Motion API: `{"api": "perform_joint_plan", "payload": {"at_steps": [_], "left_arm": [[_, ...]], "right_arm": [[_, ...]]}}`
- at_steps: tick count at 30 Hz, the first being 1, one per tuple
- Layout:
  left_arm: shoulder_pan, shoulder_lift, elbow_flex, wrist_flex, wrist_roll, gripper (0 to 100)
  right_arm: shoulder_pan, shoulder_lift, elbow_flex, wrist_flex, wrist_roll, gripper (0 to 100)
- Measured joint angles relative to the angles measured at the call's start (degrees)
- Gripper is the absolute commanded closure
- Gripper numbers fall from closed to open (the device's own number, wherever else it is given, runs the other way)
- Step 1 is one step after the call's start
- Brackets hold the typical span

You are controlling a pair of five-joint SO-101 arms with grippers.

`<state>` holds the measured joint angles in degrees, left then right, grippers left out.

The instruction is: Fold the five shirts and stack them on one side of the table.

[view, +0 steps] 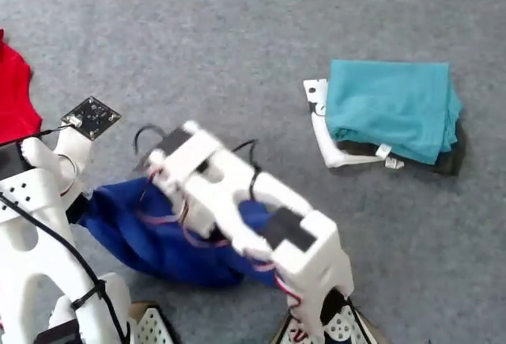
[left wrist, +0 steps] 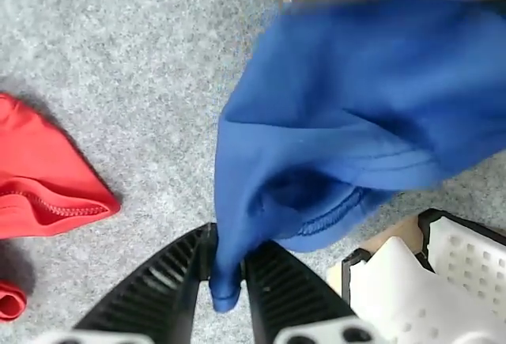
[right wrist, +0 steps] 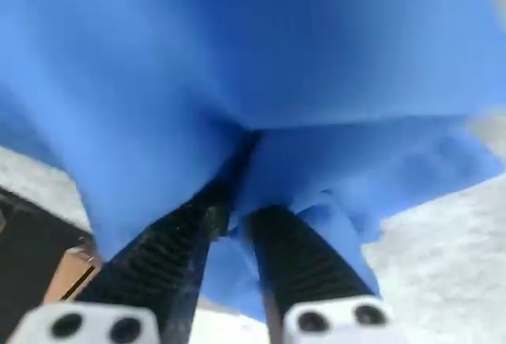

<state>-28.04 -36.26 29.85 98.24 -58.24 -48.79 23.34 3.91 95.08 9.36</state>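
Observation:
A blue shirt (view: 150,237) lies bunched at the table's front, between the two arms. My left gripper (left wrist: 226,269) is shut on a fold of the blue shirt (left wrist: 356,122), which hangs up and away from it. My right gripper (right wrist: 241,217) is shut on the blue shirt (right wrist: 237,59) too, with cloth pinched between its black fingers (right wrist: 300,261). In the high view the right arm (view: 237,194) reaches over the blue cloth and the left arm (view: 47,202) stands at its left end. A red shirt (view: 14,95) lies at the table's left edge. A teal folded shirt (view: 391,107) tops a stack at the right.
The stack rests on a folded white shirt with a dark shirt (view: 451,158) under the teal one. The red shirt (left wrist: 43,186) lies close beside the left gripper. The arm bases (view: 150,324) stand at the front edge. Grey carpet (view: 221,51) covers the table.

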Motion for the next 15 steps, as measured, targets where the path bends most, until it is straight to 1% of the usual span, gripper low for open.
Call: {"api": "perform_joint_plan", "payload": {"at_steps": [2,5,7,12,15], "left_arm": [[0.0,0.0,0.0,0.0,0.0,97],[0.0,0.0,0.0,0.0,0.0,97],[0.0,0.0,0.0,0.0,0.0,97],[0.0,0.0,0.0,0.0,0.0,97],[0.0,0.0,0.0,0.0,0.0,97]], "right_arm": [[-0.4,-2.1,2.0,0.3,-1.8,73.6],[-0.4,-5.1,3.2,1.8,-2.5,73.9],[0.4,-8.0,3.2,3.1,-1.3,74.0],[3.8,-16.8,3.3,4.7,-1.0,74.0],[7.9,-21.9,3.3,4.4,-0.8,74.1]]}}
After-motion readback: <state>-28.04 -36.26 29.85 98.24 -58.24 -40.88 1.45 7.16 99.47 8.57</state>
